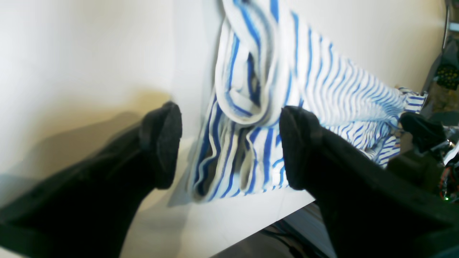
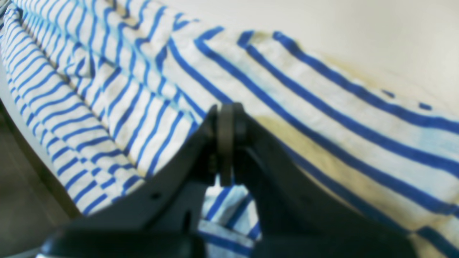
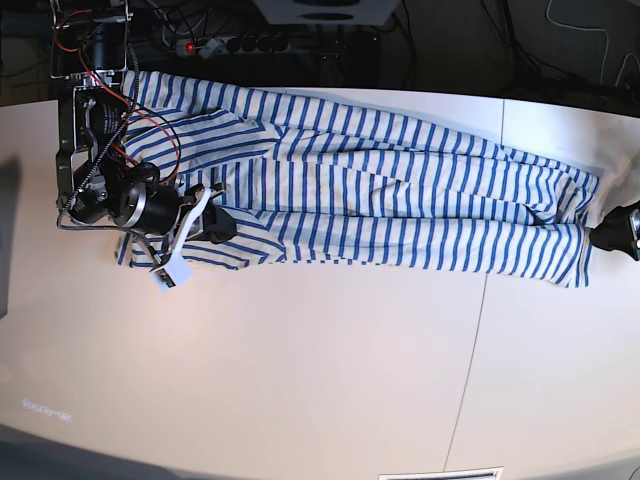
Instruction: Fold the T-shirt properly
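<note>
- Right gripper (image 2: 226,143) pinched shut, its body hiding the T-shirt (image 3: 380,200) beneath
- Left gripper (image 1: 229,147) spread wide, blurred, at the tabletop (image 3: 300,380) edge

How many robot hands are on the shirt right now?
0. The right hand is shut, empty above the T-shirt at its sleeve end; the left hand is open above the other end, no fabric between its fingers.

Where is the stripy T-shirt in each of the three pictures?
Left wrist: the T-shirt lies bunched on the table from the middle to the right, beyond the open left gripper fingers.
Right wrist: it fills most of the picture, behind the shut right gripper.
Base: it lies stretched sideways across the upper part of the white table.
Shared landmark: the white table under the shirt.
</note>
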Motion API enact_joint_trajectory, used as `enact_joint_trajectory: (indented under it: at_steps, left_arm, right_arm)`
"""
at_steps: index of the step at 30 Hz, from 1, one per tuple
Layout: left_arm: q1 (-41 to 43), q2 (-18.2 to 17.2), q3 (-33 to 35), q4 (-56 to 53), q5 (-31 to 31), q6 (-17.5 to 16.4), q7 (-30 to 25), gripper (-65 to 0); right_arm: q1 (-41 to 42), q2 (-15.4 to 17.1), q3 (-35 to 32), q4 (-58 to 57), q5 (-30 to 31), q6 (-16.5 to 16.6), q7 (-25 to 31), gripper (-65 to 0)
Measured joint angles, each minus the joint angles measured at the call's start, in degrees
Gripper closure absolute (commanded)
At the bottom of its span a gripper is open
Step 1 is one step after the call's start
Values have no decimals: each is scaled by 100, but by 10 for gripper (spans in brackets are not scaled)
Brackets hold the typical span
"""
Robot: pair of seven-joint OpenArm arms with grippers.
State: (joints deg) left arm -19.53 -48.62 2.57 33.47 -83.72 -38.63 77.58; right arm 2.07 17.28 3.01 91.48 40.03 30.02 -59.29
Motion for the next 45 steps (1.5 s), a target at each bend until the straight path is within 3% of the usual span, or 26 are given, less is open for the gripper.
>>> enact_joint_trajectory:
  at_steps: [7, 24, 26, 30, 31, 37, 45]
  left_arm:
    - [59, 302, -28, 7, 98, 4, -267, -453]
    - [-15, 704, -57, 55, 92, -63, -282, -449]
    - [-15, 704, -57, 55, 92, -66, -282, -389]
    - [37, 772, -33, 37, 317, -76, -299, -32]
    - [52, 787, -33, 35, 295, -74, -380, 0]
    - [-9, 782, -28, 37, 876, -138, -1062, 0]
    - [-678, 796, 4, -7, 2105, -166, -1626, 0]
  right_arm:
    - [0, 0, 0, 0, -2, 2, -20, 0]
    - [0, 0, 0, 0, 0, 0, -35, 0]
    - [-2, 0, 0, 0, 0, 0, -35, 0]
    - [0, 0, 0, 0, 0, 0, -33, 0]
    - [0, -2, 0, 0, 2, 0, -28, 0]
    - [2, -2, 94, 0, 4, 0, 7, 0]
    - [15, 50, 841, 2, 470, 0, -11, 0]
